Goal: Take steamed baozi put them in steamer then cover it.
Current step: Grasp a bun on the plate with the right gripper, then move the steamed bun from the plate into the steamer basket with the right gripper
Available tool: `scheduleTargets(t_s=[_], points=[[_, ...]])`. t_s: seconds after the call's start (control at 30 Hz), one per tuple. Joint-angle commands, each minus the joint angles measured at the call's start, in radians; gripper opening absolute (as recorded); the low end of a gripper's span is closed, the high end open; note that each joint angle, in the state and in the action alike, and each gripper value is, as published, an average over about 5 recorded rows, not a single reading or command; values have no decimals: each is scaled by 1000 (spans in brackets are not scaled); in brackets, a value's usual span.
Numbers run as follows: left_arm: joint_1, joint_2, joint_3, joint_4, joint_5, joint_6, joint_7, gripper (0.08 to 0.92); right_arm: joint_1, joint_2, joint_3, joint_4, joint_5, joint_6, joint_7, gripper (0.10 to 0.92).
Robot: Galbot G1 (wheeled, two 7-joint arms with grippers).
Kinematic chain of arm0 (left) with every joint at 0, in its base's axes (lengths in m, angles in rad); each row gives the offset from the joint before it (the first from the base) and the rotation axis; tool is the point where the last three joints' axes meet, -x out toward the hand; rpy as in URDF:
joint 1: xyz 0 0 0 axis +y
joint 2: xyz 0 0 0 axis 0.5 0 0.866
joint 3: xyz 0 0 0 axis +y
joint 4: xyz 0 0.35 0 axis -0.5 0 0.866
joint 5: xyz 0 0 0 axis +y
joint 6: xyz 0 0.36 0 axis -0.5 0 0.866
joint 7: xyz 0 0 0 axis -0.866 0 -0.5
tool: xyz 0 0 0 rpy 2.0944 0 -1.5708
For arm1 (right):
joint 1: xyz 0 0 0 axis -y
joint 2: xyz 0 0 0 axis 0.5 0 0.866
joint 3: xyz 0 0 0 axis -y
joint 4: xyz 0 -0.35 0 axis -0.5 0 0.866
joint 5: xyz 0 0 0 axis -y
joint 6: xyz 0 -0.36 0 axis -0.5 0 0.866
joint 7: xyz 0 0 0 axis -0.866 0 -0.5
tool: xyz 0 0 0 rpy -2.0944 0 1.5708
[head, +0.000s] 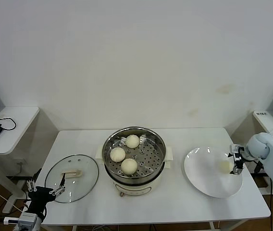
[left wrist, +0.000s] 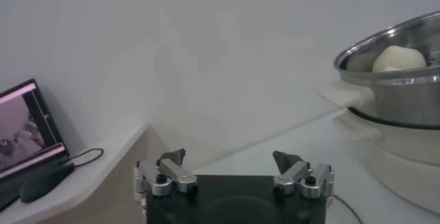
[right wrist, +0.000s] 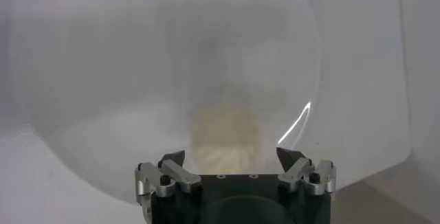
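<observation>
White table (head: 175, 202): baozi (right wrist: 223, 135) between open right pincer (right wrist: 232, 158) tips, on plate (head: 204, 185).

Shiny stainless steel for the steamer (head: 151, 144), floor perforated, rim mirror-bright; below it a smooth, glossy white plastic-looking base (head: 139, 185). Matt, smooth, dough-like skin on the baozi (head: 129, 165) inside. Clear glass for the cover (head: 86, 178), edged with a thin metal rim, cream plastic-looking handle (head: 71, 173) at centre. Glossy white glaze, ceramic-like, on the plate (head: 201, 168), catching bright glints in the right wrist view. Matt white, smooth top on the table (head: 175, 207). Bare brushed metal and black matt housing on the left gripper (left wrist: 234, 170) and right gripper (right wrist: 234, 167).
</observation>
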Motion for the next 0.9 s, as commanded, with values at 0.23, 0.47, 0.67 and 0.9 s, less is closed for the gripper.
scheduleTargets(t_s=[0.23, 0.47, 0.67, 0.9], points=[[-1, 0, -1, 4, 0, -2, 0, 823, 7, 49, 9, -55, -23, 0, 0, 731], [4, -1, -7, 2, -1, -4, -1, 823, 26, 16, -14, -19, -5, -4, -19, 636], [5, -3, -8, -2, -1, -4, -1, 823, 91, -68, -84, 101, 66, -35, -34, 620], [5, -4, -4, -8, 1, -3, -1, 823, 237, -169, -211, 258, 171, -82, -31, 619]])
